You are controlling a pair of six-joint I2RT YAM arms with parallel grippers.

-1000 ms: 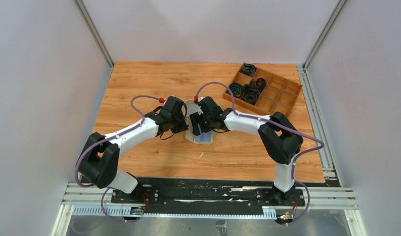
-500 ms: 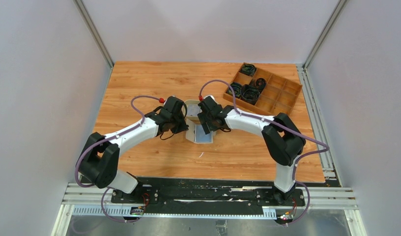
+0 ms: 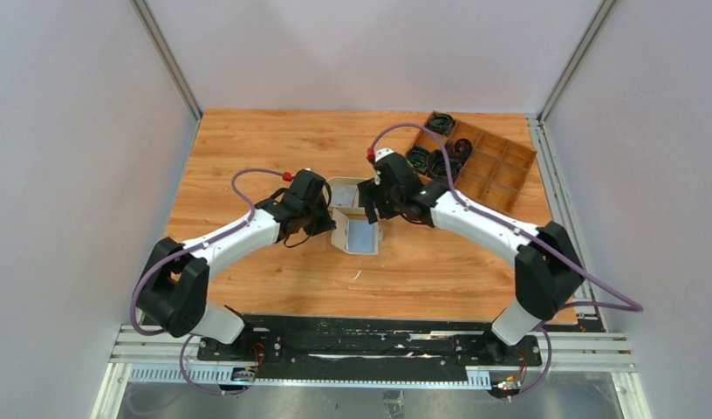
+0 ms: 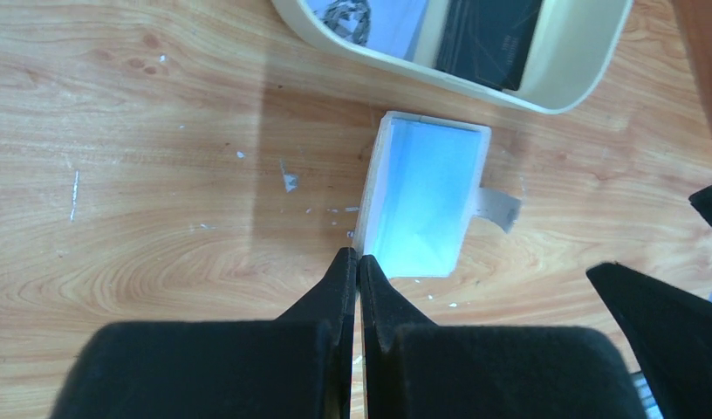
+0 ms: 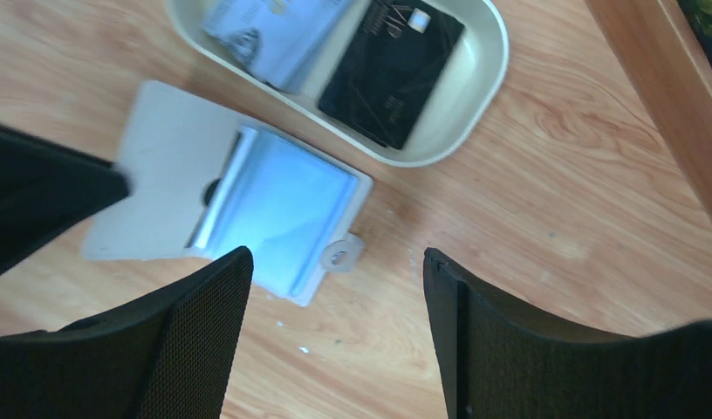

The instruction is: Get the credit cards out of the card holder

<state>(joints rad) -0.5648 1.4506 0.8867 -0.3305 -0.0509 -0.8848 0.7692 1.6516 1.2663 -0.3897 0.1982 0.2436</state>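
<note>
right gripper (image 5: 335, 257) wide open and nearer: pale blue credit card (image 5: 283, 205) at 11 o'clock in its wrist view, in the open card holder (image 5: 156, 175) mid-table, long axis 12-6 from above; left gripper (image 4: 359, 262) clamped on the holder's raised leaf.

card holder (image 5: 160, 179) | dish (image 5: 488, 74) just behind | left pincer (image 4: 359, 257) left | near side open

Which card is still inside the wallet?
The pale blue card, lying in the open card holder. The black card and the patterned card are in the cream dish instead.
</note>
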